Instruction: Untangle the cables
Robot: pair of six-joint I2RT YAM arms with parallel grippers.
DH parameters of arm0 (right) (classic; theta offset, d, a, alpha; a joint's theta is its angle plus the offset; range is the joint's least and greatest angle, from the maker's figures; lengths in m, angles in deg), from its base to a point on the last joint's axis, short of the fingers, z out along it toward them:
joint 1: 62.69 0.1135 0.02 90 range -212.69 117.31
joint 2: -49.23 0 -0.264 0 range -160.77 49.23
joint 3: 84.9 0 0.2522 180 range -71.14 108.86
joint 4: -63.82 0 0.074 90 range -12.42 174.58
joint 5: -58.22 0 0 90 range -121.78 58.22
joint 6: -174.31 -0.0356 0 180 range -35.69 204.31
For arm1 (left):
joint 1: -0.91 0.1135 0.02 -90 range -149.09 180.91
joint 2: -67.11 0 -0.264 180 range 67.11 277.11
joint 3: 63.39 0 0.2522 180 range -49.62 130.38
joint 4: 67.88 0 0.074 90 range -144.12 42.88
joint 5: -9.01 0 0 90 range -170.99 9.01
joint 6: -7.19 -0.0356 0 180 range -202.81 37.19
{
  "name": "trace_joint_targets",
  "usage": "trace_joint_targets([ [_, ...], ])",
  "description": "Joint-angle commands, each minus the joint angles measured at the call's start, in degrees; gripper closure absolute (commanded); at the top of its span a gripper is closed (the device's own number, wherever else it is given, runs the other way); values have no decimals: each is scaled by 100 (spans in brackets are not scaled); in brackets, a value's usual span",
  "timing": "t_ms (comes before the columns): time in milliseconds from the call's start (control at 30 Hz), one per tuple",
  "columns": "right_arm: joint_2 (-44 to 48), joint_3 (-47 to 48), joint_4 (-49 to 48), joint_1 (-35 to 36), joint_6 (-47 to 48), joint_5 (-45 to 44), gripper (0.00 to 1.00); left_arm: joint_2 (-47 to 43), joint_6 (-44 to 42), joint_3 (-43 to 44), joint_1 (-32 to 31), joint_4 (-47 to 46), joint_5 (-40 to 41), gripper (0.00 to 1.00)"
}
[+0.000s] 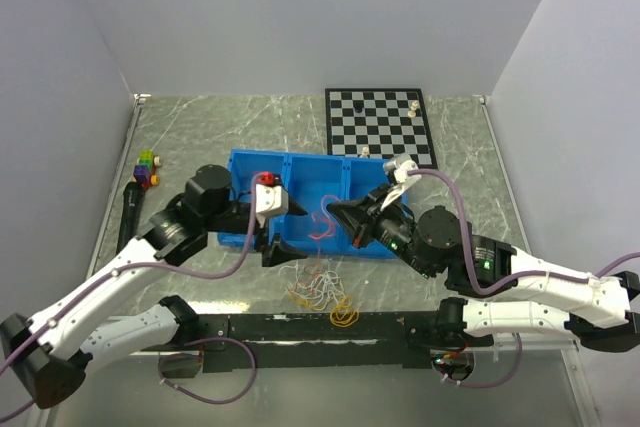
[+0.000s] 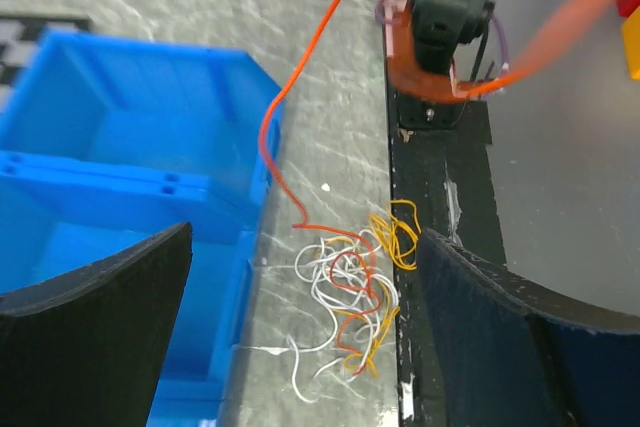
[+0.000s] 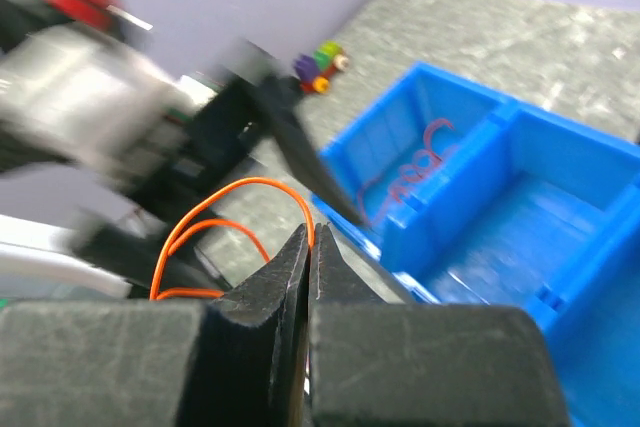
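Note:
The cables (image 1: 320, 290) lie in a small clump of white, orange and yellow wires on the table in front of the blue bin (image 1: 250, 162). In the left wrist view the clump (image 2: 352, 297) lies below and between the open fingers of my left gripper (image 2: 305, 247), which hovers over it (image 1: 268, 247). One orange cable (image 2: 290, 87) rises out of the clump. My right gripper (image 3: 308, 237) is shut on that orange cable (image 3: 235, 187), above the bin's front edge (image 1: 335, 212). A red-pink cable (image 3: 410, 172) lies inside the bin.
A chessboard (image 1: 380, 127) with a few pieces lies behind the bin at the right. Coloured blocks (image 1: 146, 169) and a black pen-like object (image 1: 130, 212) lie at the left. A black strip (image 1: 320, 327) runs along the table's near edge, next to yellow loops (image 2: 400, 237).

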Motion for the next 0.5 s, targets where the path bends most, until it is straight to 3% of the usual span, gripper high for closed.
trace_joint_targets([
  [0,-124,525,-549,37,104,429,100,197,427,-218,-49,-1286,58,3],
  [100,-177,604,-645,45,95,588,100,312,664,-201,-58,-1700,155,1],
  [200,-204,596,-646,37,87,624,100,312,937,-78,-49,-1701,-107,17],
  [233,-186,561,-689,45,86,615,100,303,1016,-34,-58,-1701,-282,26],
  [300,-178,491,-681,45,86,554,100,215,1078,10,-58,-1561,-687,52],
  [367,-160,429,-707,45,86,518,100,163,991,63,-50,-1263,-776,89],
  [400,-142,403,-707,45,78,483,100,136,938,72,-49,-1157,-663,99],
  [467,-107,341,-672,37,51,413,100,110,912,151,-23,-1034,-557,99],
])
